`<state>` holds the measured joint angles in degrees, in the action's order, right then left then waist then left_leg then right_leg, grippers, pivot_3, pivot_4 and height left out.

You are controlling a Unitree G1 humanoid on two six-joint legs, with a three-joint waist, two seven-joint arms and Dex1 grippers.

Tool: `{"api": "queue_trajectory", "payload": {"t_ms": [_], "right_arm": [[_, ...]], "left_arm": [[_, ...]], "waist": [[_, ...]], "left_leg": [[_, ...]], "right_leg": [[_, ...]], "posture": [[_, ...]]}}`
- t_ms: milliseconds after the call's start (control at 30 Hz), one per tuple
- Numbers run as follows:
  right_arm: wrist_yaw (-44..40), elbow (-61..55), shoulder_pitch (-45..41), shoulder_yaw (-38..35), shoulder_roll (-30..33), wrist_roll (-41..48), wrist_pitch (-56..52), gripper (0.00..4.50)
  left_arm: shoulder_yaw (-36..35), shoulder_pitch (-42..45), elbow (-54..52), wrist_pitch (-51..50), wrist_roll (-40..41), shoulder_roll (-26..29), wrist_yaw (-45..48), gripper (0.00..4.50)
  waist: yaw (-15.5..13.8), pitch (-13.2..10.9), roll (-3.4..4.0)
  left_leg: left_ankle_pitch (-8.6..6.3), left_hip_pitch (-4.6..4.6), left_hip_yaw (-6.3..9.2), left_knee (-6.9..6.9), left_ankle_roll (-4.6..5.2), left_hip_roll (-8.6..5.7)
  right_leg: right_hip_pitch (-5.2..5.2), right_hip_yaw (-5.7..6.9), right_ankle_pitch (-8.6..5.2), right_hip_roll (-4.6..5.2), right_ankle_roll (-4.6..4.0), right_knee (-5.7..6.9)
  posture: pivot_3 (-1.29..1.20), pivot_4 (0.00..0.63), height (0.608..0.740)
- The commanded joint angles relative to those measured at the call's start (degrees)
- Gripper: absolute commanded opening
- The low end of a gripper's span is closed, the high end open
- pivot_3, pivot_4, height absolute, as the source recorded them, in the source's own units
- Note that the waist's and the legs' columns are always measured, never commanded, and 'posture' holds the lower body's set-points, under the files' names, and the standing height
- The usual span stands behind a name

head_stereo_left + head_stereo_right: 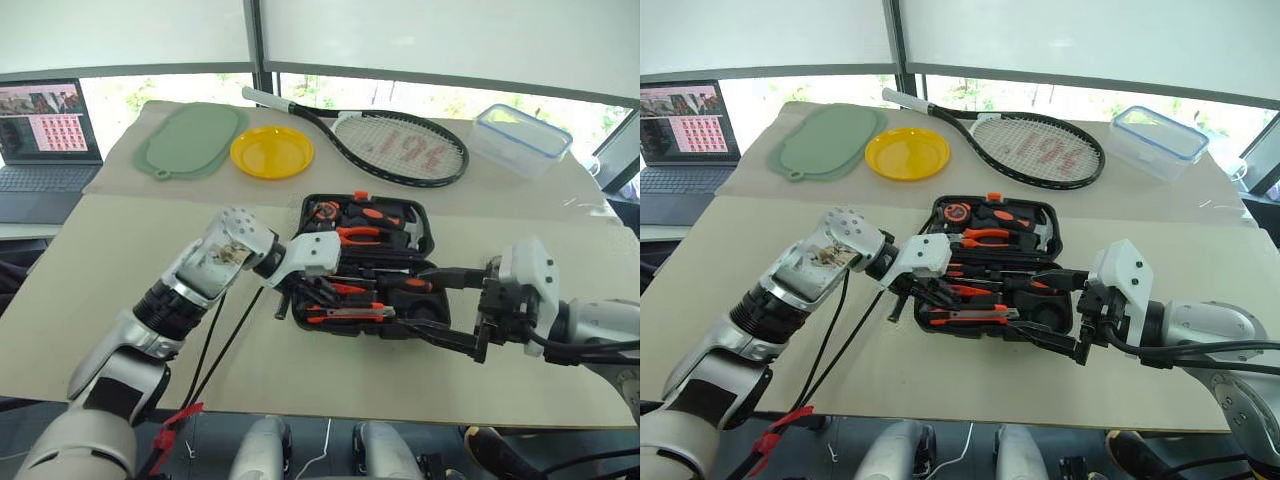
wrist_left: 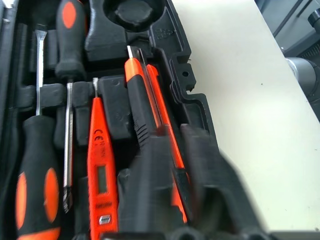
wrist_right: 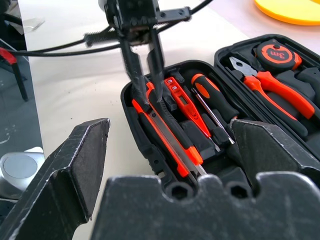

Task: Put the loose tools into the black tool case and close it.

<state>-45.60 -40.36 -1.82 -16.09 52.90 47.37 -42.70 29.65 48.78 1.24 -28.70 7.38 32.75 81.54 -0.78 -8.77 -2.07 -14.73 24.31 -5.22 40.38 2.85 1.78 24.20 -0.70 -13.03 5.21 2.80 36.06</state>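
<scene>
A laptop [image 1: 45, 135] sits at nine o'clock off the tabletop [image 1: 120, 290]. At eleven o'clock lie a green mat [image 1: 190, 140] and a yellow plate [image 1: 271, 152]; at twelve, a racket [image 1: 385, 140]; at one, a clear box [image 1: 520, 138]. The open black case [image 1: 365, 265] lies at the centre, its lid half at twelve holding pliers [image 3: 265, 82] and a tape measure [image 3: 275, 52]. The near half holds two screwdrivers [image 2: 37, 190], a tester [image 2: 99, 160] and a knife [image 2: 145, 115]. The left hand [image 3: 145, 97] reaches in from nine o'clock, fingers a little apart, tips on the knife. The right hand [image 1: 448, 310] waits at the case's three o'clock edge, fingers wide apart, holding nothing.
</scene>
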Motion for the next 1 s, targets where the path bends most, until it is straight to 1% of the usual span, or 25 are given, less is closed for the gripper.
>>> {"api": "queue_trajectory", "payload": {"t_ms": [33,167,367,500,700,1000], "right_arm": [[0.25,-1.42,-0.24,-1.01,0.24,0.25,0.69,4.5],[0.74,-2.05,0.32,-1.01,0.06,0.17,0.63,4.5],[1.3,-2.93,1.66,-1.02,-0.26,0.13,0.78,4.5],[1.48,-2.79,1.49,-0.92,-0.33,0.21,0.75,4.5],[1.34,-2.24,0.83,-0.22,-0.44,-0.14,0.98,4.5],[1.15,-1.9,0.4,-0.05,-0.4,0.0,0.89,4.5]], "left_arm": [[0.06,0.28,0.03,0.98,-0.42,-0.25,0.48,0.04],[1.59,0.36,1.43,3.59,-4.12,-0.73,-1.89,0.04],[0.01,0.33,2.73,4.05,-3.46,-2.45,-3.16,0.04],[0.14,-0.53,4.86,7.75,-4.19,-3.28,-4.23,0.04],[0.64,-1.73,10.82,11.47,-6.33,-6.33,-7.67,0.04],[1.68,-3.91,12.09,14.61,-8.28,-6.68,-8.0,0.04]], "waist": [[0.05,0.0,0.0],[-0.01,0.0,0.0],[-0.22,0.0,0.0],[-0.05,0.0,0.0],[-0.43,0.0,0.0],[-0.76,0.04,0.01]], "left_leg": [[0.0,0.0,0.0,0.0,0.0,0.0],[0.0,-0.01,0.0,0.0,0.0,0.0],[-0.01,0.01,0.01,0.03,0.01,0.0],[-0.01,-0.01,0.01,0.03,0.01,0.0],[-0.01,-0.02,0.02,0.05,0.02,0.0],[0.0,-0.09,0.04,0.08,0.03,0.01]], "right_leg": [[0.0,0.0,0.0,-0.01,0.0,0.0],[-0.01,0.0,0.0,0.0,0.0,0.0],[-0.03,0.0,0.01,0.05,0.03,-0.01],[-0.03,-0.01,0.01,0.03,0.02,0.0],[-0.07,-0.01,0.03,0.06,0.04,0.0],[-0.18,0.0,0.05,0.08,0.06,-0.01]], "posture": [[0.0,0.15,0.738],[0.0,0.15,0.738],[0.0,0.15,0.738],[0.0,0.15,0.738],[0.0,0.15,0.738],[0.0,0.15,0.738]]}}
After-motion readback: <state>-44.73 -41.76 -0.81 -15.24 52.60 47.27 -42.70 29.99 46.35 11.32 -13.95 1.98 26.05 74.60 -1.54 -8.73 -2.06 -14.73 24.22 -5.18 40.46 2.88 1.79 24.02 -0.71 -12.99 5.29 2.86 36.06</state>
